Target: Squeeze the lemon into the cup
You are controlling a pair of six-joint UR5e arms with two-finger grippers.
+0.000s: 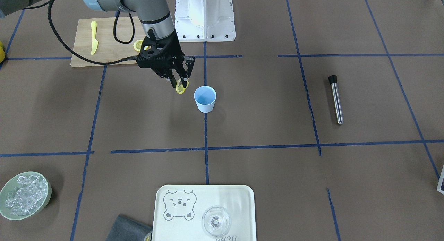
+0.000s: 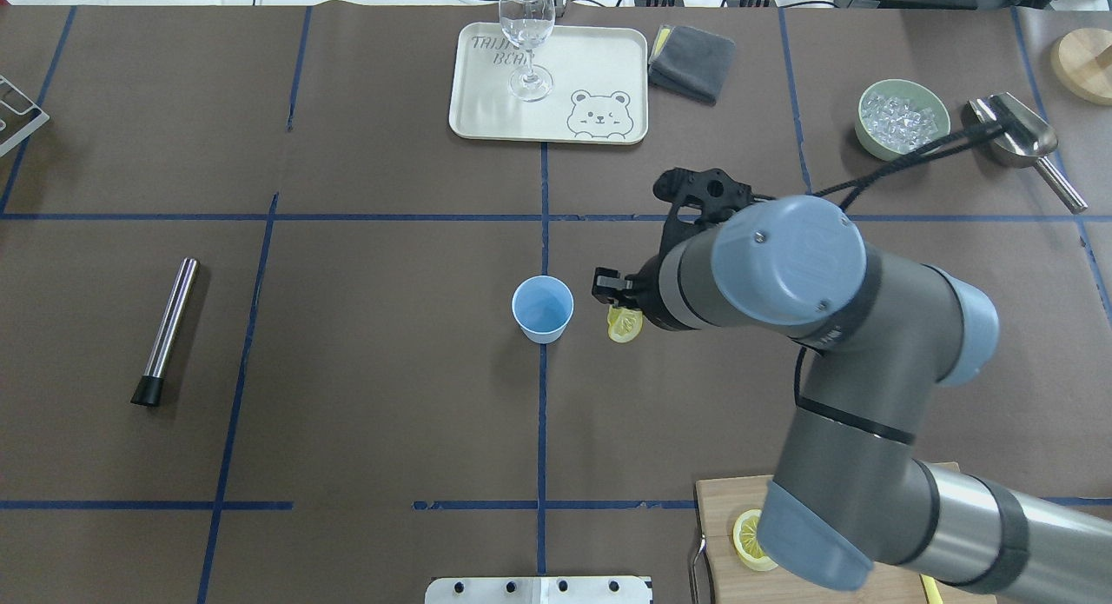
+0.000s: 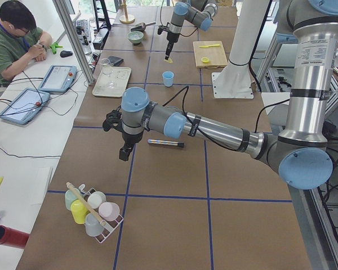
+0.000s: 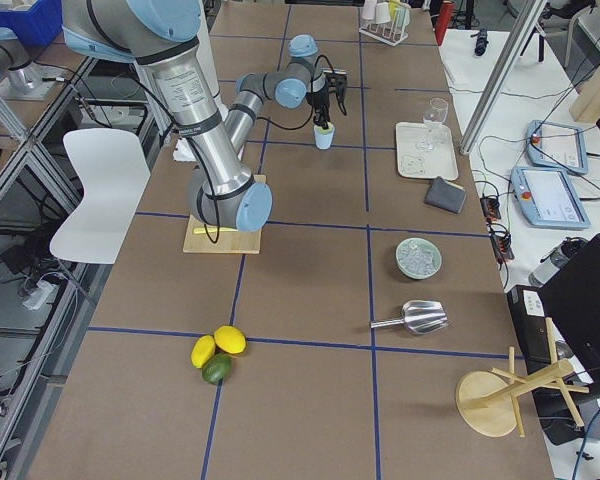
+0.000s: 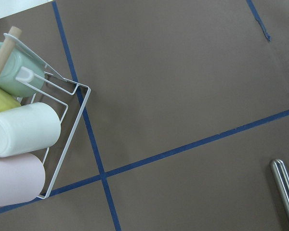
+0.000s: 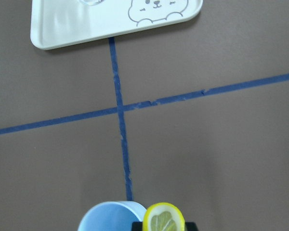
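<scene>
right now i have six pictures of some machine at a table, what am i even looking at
This is a robot with two jointed arms at a brown table. Four pictures come from fixed cameras: one facing the robot, one over its shoulders, one at each table end. Two come from cameras on its wrists. The right tool pinches a lemon slice beside a light-blue cup, not over it. Also there: a cutting board with a second slice and a yellow knife, a metal rod, a tray with a wine glass, a bowl of ice. The left arm hangs near a rack of cups.
</scene>
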